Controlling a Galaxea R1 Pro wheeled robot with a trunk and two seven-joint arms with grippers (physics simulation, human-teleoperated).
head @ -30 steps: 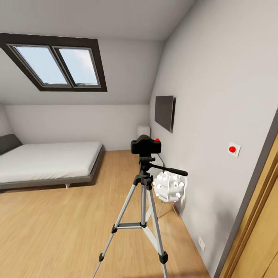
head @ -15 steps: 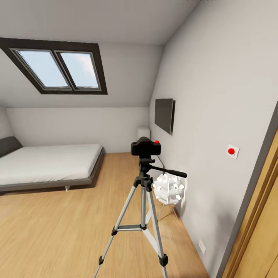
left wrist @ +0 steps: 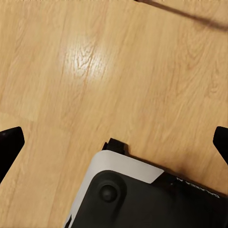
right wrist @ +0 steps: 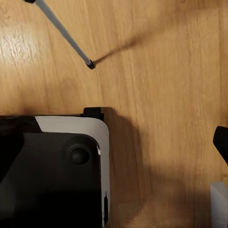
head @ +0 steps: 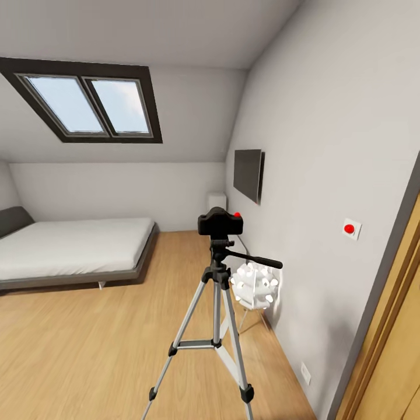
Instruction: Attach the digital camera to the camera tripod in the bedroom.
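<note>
White mattress bed point(head: 73, 245) at left, skylight point(head: 87, 102) above. Digital camera point(head: 220, 222) sits atop camera tripod point(head: 217, 326) at centre, on wood floor point(head: 87, 350); black screen point(head: 248, 171) on right wall. Left gripper point(left wrist: 114, 142) released, fingertips point(left wrist: 9, 142) wide apart over floor. Right gripper: one fingertip point(right wrist: 221, 141) visible, state cannot be told.

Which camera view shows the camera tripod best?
The head view: the camera tripod, its feet out of view, stands on the wood floor, carrying the digital camera. The right wrist view shows one thin grey leg and its foot.
</note>
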